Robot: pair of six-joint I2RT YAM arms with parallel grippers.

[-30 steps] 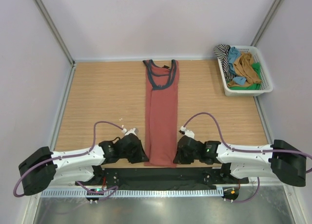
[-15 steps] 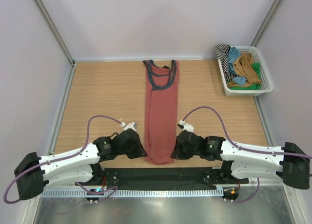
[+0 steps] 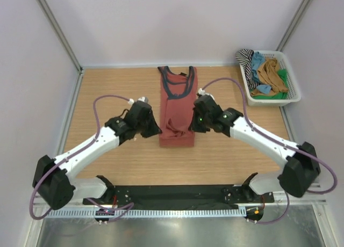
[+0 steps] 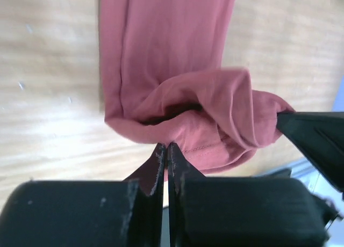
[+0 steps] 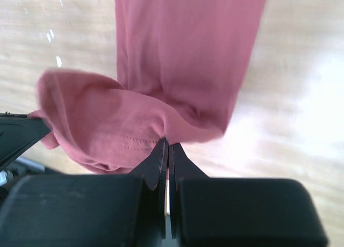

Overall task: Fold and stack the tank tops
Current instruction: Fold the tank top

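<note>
Rust-red tank top (image 3: 176, 118) on tabletop (image 3: 107, 91), left of the basket (image 3: 271, 102): left jaws and right jaws both pinched shut on its hem, doubled toward the neckline. This later fold looks half done; other tops (image 3: 269, 75) wait in basket, no stack yet

Wooden table (image 3: 107, 91), plain white walls (image 3: 177, 21)

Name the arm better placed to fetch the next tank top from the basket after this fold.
Right. The basket sits far right, on the side of the right gripper; the left gripper would have to cross the rust-red tank top. Both now grip its hem.
</note>
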